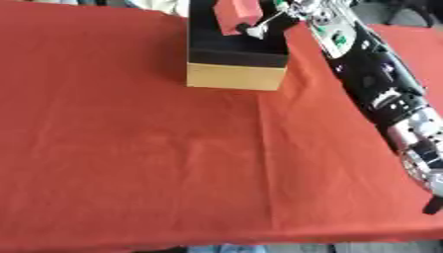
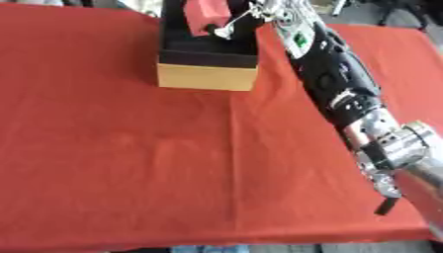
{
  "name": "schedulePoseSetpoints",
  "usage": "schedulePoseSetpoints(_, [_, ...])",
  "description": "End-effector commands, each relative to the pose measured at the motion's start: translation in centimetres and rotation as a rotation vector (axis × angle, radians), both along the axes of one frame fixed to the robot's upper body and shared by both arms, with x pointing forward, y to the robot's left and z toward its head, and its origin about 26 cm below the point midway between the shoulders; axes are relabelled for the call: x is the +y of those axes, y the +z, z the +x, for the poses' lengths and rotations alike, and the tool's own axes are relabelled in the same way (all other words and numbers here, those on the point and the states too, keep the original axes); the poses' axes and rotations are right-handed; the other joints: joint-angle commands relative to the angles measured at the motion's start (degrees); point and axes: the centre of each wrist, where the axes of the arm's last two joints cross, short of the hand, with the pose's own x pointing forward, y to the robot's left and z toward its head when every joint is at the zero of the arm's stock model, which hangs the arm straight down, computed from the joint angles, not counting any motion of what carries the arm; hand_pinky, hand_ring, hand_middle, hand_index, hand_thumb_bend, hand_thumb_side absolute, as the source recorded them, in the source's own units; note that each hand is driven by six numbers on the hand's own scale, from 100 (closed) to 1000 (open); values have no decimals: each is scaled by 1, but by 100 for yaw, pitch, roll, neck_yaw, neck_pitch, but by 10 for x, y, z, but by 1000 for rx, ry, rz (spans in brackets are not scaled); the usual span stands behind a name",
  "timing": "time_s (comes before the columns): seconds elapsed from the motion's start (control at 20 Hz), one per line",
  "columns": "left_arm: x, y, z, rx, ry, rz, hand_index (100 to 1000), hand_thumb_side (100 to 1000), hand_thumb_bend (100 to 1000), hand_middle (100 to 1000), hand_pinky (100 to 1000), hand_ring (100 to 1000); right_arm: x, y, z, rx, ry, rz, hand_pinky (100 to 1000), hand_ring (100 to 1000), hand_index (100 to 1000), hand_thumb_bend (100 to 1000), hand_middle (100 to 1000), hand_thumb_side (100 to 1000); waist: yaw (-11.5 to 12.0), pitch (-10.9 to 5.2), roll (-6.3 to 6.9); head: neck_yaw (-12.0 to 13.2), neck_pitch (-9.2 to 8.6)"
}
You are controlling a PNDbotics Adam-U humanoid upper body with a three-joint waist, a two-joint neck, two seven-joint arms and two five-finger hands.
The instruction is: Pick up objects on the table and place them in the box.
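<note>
The right hand (image 1: 275, 15) reaches over the box (image 1: 235, 75) at twelve o'clock on the red surface (image 1: 130, 148) — fingers pinching a red block (image 1: 235, 12) held above the box's dark interior.

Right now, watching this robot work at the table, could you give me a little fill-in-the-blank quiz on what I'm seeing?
1. The table is covered with a ____ cloth.
2. The right hand holds a red object over the ____.
3. The box has a black inside and a ____ front wall.
4. The arm reaching to the box comes in from the robot's ____ side.

Missing words: red; box; yellow; right
</note>
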Motion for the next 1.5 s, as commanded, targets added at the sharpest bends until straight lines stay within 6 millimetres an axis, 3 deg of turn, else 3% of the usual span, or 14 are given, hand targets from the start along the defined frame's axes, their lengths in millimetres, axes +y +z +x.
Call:
schedulePoseSetpoints(0.05, [-2, 11, -3, -35, -13, 10, 923, 318, 100, 837, 808, 882, 1, 19, -1, -47, 6, -59, 873, 901, 942, 467, 872, 164, 0, -92, 35, -22, 34])
schedulePoseSetpoints(0.25, [-1, 10, -3, -35, -10, 9, 923, 318, 100, 837, 808, 882, 0, 19, -3, -59, -1, -103, 886, 919, 962, 500, 915, 215, -10, -86, 39, -15, 34])
schedulePoseSetpoints(0.7, [4, 8, -3, -28, 14, 13, 924, 315, 100, 840, 809, 885, -19, 35, -21, -213, -49, 53, 852, 895, 944, 471, 854, 156, -136, -62, 23, 98, 34])
schedulePoseSetpoints(0.8, [6, 7, -4, -25, 25, 15, 924, 314, 100, 840, 809, 885, -26, 42, -32, -247, -47, 84, 849, 892, 941, 466, 844, 144, -188, -55, 10, 151, 34])
schedulePoseSetpoints(0.85, [7, 7, -4, -25, 29, 16, 924, 314, 100, 840, 809, 885, -28, 45, -38, -257, -40, 103, 847, 889, 940, 382, 842, 266, -205, -51, 6, 169, 34])
schedulePoseSetpoints(0.9, [8, 6, -4, -24, 35, 16, 924, 313, 100, 841, 809, 886, -33, 47, -45, -269, -34, 127, 845, 887, 939, 461, 831, 132, -238, -44, 2, 202, 34])
schedulePoseSetpoints(1.15, [12, 6, -5, -26, 56, 13, 923, 313, 100, 843, 810, 888, -51, 51, -86, -322, -30, 248, 816, 863, 936, 447, 793, 100, -373, -10, 10, 323, 34])
schedulePoseSetpoints(1.5, [15, 6, -6, -29, 76, 9, 921, 313, 100, 847, 811, 891, -61, 37, -132, -378, -79, 483, 770, 839, 932, 431, 755, 100, -539, 32, 29, 465, 34])
